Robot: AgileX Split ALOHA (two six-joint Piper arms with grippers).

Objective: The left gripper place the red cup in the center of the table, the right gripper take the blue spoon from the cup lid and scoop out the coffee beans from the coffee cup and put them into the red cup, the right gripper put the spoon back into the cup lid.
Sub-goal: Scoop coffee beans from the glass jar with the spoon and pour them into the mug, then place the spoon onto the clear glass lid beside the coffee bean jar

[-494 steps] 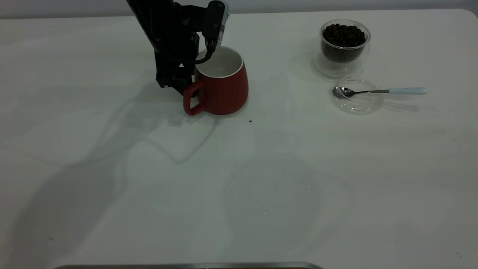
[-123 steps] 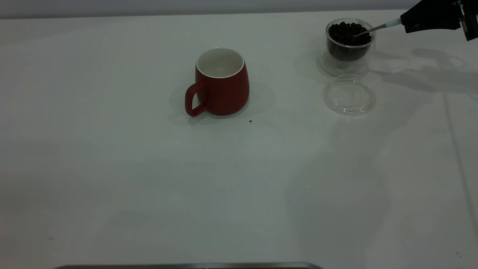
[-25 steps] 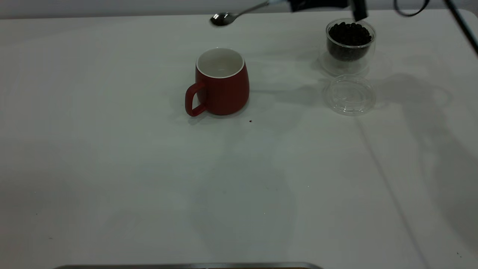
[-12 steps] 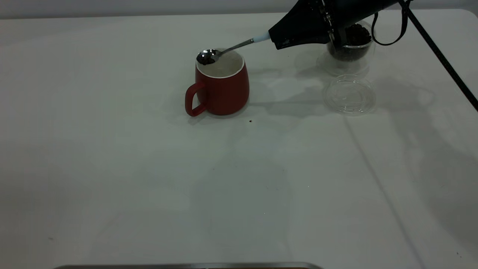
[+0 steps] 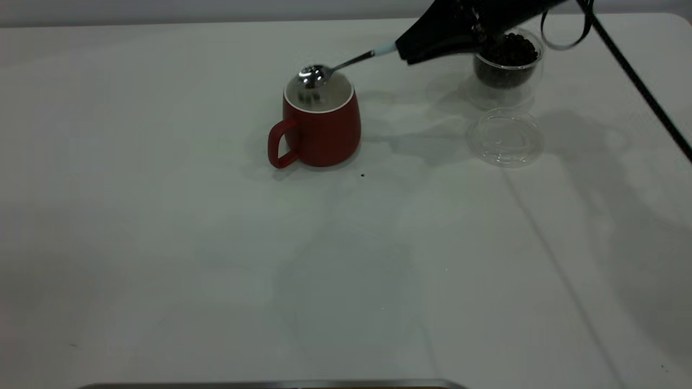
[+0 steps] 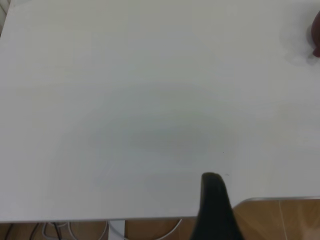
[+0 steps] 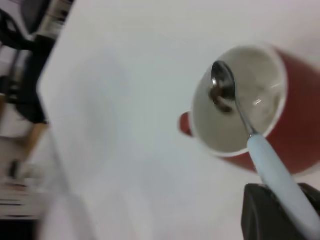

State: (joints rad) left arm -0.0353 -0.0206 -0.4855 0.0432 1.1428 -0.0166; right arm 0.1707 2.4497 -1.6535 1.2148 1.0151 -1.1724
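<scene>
In the exterior view the red cup (image 5: 322, 123) stands near the middle of the white surface (image 5: 216, 243), handle toward the camera's left. The right gripper (image 5: 432, 40) reaches in from the upper right, its jaws pinching the pale handle of the blue spoon (image 5: 340, 66), whose metal bowl hangs just over the mug's white rim; dark blurred bits show inside the mug below it. Behind the gripper sits the coffee cup (image 5: 505, 67), filled with coffee beans (image 5: 511, 51), and just in front of it lies the clear cup lid (image 5: 506, 138), apart from the mug. In the left wrist view only bare surface shows, with one dark finger (image 6: 216, 210) at the edge; the left jaws are spread. In the right wrist view the spoon's bowl is over the mug's opening, a few beans (image 7: 218, 95) at it.
</scene>
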